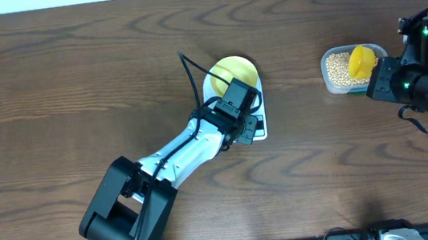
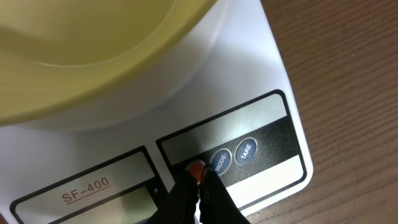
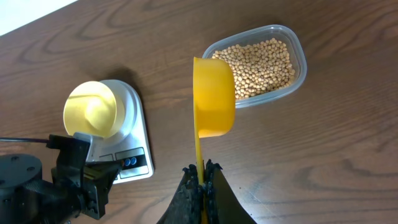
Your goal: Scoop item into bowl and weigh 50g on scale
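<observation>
Pressing the scale on looks like the step now. The left gripper, jaws shut on nothing, sets its tip on the red button just beside the MODE button. The bowl sits on the scale, empty as far as I can see. Better to push straight down and lightly, so the scale does not slide, and to keep off the bowl. The right gripper, jaws clamped on the scoop handle, holds it near the beans in the tub.
</observation>
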Motion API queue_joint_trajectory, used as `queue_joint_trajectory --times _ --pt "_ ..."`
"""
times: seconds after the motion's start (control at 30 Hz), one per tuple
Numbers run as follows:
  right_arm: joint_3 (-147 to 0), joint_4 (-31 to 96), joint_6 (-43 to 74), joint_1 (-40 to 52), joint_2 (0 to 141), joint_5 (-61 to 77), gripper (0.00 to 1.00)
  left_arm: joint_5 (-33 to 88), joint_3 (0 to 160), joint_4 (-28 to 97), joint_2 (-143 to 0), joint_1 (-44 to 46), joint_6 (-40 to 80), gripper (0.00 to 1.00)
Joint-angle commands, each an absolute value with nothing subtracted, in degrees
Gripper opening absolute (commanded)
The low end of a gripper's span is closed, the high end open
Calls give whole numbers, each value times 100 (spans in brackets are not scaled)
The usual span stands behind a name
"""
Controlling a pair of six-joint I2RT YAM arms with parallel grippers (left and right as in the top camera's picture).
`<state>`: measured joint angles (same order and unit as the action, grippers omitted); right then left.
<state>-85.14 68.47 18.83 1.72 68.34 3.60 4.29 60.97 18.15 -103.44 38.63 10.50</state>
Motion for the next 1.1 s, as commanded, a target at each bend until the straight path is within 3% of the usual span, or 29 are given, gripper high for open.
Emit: queue_joint_trajectory --times 0.0,1.07 --pt "-8613 6838 1881 154 6783 338 1 342 6020 1811 -10418 3861 1103 7" --pt "-8613 6753 1881 154 6783 338 1 333 6020 1855 -10676 3859 1103 7"
